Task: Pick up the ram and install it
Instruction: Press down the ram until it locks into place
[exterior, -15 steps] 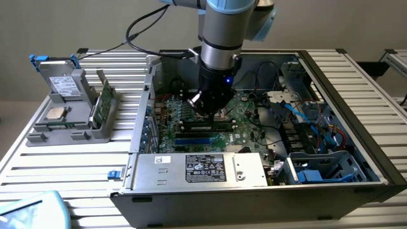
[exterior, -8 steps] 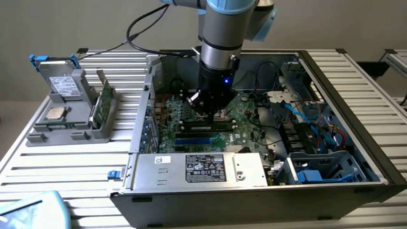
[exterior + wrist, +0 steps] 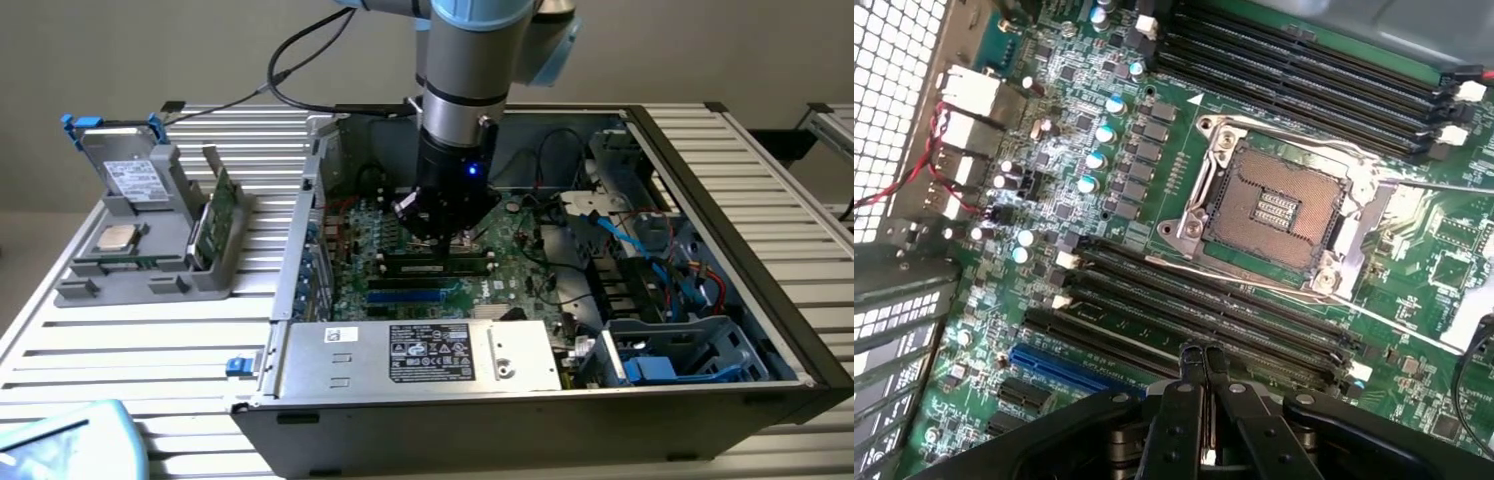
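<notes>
Glossy green motherboard, bare metal socket frame at its centre, matt black plastic slots beside the socket, dull grey sheet-metal case, ribbed metal table

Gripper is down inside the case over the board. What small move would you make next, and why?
Probably a short, straight lift. The gripper is shut with nothing visibly held, and its tips are right over the memory slots beside the empty CPU socket. I cannot tell whether the ram sits in the slot beneath. Rising vertically would expose that slot while avoiding sideways contact with the board.
</notes>
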Robot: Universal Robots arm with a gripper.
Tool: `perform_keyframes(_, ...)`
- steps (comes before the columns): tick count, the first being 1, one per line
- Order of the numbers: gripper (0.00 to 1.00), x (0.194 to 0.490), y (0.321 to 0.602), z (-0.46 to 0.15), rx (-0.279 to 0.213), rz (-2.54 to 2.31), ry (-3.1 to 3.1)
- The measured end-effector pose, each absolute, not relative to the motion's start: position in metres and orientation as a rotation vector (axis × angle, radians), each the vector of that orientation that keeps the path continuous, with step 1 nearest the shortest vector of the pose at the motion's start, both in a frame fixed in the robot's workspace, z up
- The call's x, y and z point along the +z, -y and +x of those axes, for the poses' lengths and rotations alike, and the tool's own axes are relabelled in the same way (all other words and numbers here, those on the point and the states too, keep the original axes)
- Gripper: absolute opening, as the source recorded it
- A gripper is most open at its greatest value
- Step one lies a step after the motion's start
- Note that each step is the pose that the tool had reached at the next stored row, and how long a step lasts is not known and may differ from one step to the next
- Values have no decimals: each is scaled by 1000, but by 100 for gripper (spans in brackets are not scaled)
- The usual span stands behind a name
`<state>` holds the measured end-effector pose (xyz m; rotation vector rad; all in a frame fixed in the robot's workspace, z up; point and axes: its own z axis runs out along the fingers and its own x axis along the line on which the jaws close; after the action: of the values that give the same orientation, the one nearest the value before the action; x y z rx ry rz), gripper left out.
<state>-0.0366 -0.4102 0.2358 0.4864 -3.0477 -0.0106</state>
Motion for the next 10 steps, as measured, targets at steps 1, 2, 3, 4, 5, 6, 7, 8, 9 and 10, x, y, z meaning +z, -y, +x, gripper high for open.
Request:
perform_keyframes(1,11,236,410,-37,-10,470,3053)
perform_keyframes(2,11,236,410,-37,-10,453,3059)
perform_keyframes(3,11,236,410,-37,-10,437,3064)
perform_keyframes(4,11,236,410,-37,-10,419,3070)
perform_keyframes(5,11,236,410,-37,-9,403,3074)
perform_keyframes(6,11,236,410,-37,-9,383,3080)
perform_keyframes(7,11,236,410,-37,-9,366,3084)
perform_keyframes(8,11,236,410,-37,-9,347,3087)
perform_keyframes(9,11,236,410,-37,-10,331,3089)
perform_keyframes(10,11,236,410,-37,-10,315,3091)
